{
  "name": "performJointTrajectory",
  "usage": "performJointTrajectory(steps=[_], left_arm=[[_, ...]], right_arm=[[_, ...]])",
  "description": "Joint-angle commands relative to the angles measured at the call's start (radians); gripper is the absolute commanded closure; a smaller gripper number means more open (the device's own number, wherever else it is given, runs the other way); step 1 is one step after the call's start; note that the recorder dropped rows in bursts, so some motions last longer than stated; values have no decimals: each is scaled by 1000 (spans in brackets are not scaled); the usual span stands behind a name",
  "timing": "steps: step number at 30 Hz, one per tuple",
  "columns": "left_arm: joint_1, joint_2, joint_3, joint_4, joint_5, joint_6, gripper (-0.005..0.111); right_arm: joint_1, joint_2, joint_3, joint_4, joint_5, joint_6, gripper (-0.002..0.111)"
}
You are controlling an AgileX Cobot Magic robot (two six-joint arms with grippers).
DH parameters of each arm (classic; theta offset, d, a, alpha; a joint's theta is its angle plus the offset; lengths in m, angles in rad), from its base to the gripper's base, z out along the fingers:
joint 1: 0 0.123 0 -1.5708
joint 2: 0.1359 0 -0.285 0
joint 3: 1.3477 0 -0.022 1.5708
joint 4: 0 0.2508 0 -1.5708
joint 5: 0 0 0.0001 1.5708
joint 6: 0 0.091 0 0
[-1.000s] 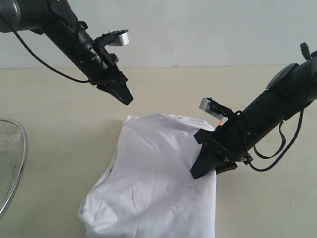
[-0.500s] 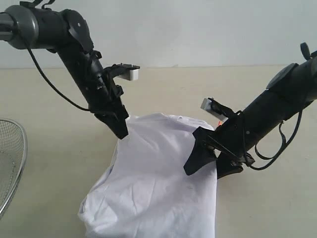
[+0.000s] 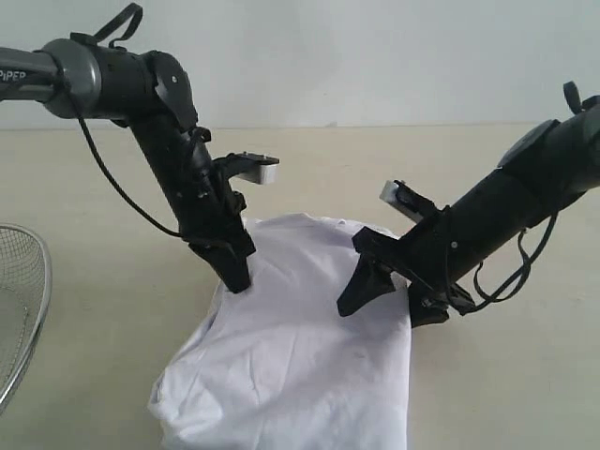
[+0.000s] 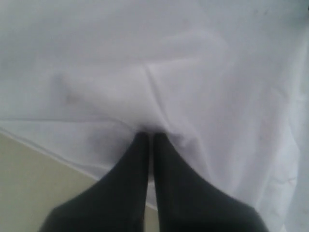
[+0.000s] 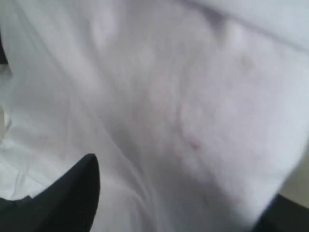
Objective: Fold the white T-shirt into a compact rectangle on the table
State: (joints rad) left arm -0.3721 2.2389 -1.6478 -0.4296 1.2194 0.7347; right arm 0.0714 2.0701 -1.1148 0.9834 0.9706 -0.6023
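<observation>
The white T-shirt (image 3: pixel 291 347) lies loosely bunched on the table (image 3: pixel 506 394), plain side up, with wrinkles across it. My left gripper (image 3: pixel 240 278) is shut, its tips pressed down onto the shirt's left edge; in the left wrist view the shut fingertips (image 4: pixel 148 134) dent the white cloth (image 4: pixel 193 72), with nothing seen held between them. My right gripper (image 3: pixel 389 298) is open at the shirt's right edge, one finger over the cloth and the other just outside it. The right wrist view shows white cloth (image 5: pixel 193 96) filling the gap of that gripper (image 5: pixel 178 208).
A round wire-mesh basket (image 3: pixel 19 309) stands at the left edge of the exterior view. Bare beige tabletop (image 3: pixel 112 309) surrounds the shirt, and a pale wall rises behind the table. Both black arms angle down toward the shirt from the upper corners.
My left arm has come down from above the table until its shut tips rest on the shirt's left edge. My right gripper has opened and shifted slightly left.
</observation>
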Motion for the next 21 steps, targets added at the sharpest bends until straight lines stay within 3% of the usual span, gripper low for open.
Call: performJointTrajectory(steps=[1, 11, 14, 18, 21], left_arm=[[-5, 7, 2, 4, 2, -9, 102], [-5, 7, 2, 23, 2, -23, 102], [-5, 7, 2, 26, 2, -23, 102], [-5, 7, 2, 26, 2, -23, 102], [-5, 7, 2, 26, 2, -23, 102]], right_arm=[[21, -5, 41, 60, -81, -17, 48], [44, 34, 77, 185, -132, -109, 51], [52, 34, 77, 186, -151, -111, 69], [56, 34, 77, 186, -163, -144, 109], [56, 34, 75, 186, -165, -172, 108]])
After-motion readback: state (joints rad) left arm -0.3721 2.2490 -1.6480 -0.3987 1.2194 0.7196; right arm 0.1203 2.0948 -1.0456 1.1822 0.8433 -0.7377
